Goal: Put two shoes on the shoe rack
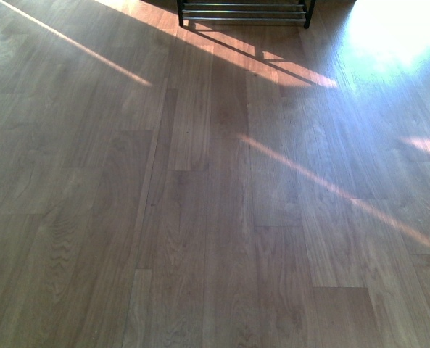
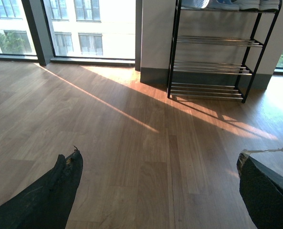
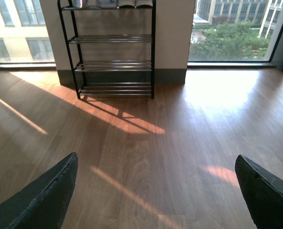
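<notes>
1. Wooden plank floor (image 1: 215, 217) throughout, crossed by slanted bands of sunlight; large windows (image 3: 236, 31) along the far wall.
2. Shoe rack (image 3: 113, 50) upright against the pale wall section between windows; black frame, tiers of paired silver rods; only its lowest tier (image 1: 242, 10) visible at the upper edge of the front view.
3. Shoes (image 2: 236, 4) on the top tier, seen from both wrist views as pale soles and a pale blue shape, cropped by the frame edge; exact count not determinable.
4. Lower three tiers bare.
5. Left gripper (image 2: 160, 191): fingers (image 2: 50, 195) spread wide, nothing between them, above the floor, well apart from the rack.
6. Right gripper (image 3: 155, 191): fingers (image 3: 265, 191) likewise spread wide, nothing held, facing the rack from a distance.
7. Neither arm visible in the front view.
</notes>
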You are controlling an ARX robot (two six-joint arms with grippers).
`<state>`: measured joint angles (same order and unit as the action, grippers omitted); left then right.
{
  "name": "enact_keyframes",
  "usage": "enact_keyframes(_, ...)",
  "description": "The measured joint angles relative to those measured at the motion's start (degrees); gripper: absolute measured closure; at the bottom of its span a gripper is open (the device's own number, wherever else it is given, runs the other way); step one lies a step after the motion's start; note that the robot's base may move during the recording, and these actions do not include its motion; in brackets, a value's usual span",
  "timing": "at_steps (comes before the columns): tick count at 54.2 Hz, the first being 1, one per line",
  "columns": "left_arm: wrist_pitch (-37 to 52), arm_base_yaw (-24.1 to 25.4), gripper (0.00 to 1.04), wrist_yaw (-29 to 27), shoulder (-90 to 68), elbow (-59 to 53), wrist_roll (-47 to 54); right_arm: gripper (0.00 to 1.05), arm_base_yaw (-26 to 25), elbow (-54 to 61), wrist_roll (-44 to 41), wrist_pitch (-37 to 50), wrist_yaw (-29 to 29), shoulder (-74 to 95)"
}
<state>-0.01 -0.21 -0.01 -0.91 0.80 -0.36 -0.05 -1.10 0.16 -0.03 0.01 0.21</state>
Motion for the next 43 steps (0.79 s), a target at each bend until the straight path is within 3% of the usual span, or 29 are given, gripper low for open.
enact_keyframes(43, 0.0, 0.0, 0.09, 0.0, 0.0, 0.0, 0.0, 0.09, 0.0, 0.0, 0.0, 0.0, 0.0, 0.0)
